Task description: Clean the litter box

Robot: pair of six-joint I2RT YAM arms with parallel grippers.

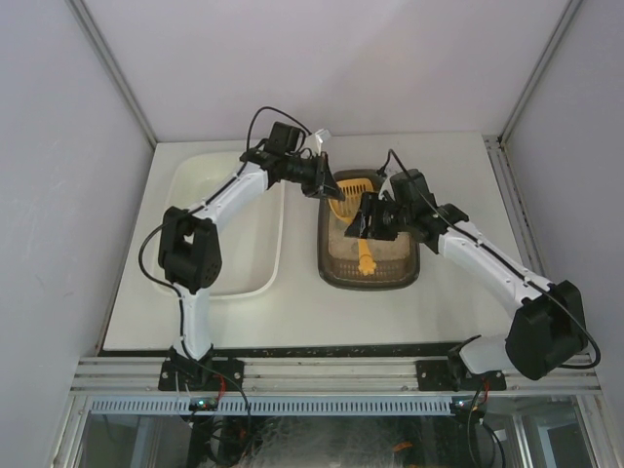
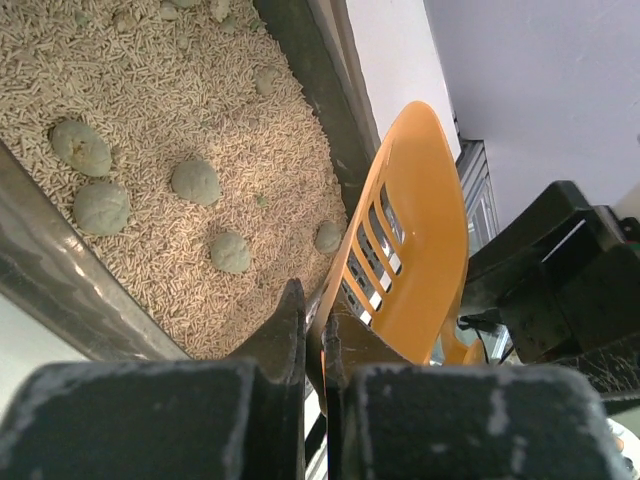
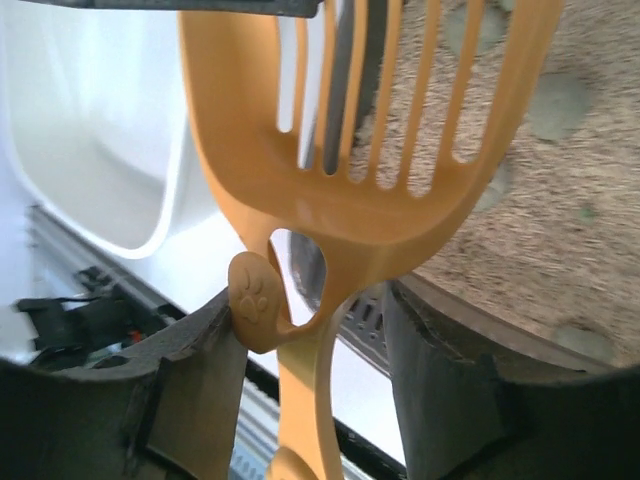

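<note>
Scoop (image 2: 420,230) is clamped by left end effector (image 2: 313,310). Right end effector (image 3: 310,320) is parted astride it. Litter box (image 1: 370,283) lies beneath, axis twelve-to-six.

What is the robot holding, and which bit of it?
The left gripper pinches the orange scoop by the edge of its slotted head. The right gripper has its jaws open on either side of the handle, gripping nothing.

white table (image 1: 458,312) carries the white tub (image 1: 249,261) beside the litter box (image 1: 370,282).
</note>
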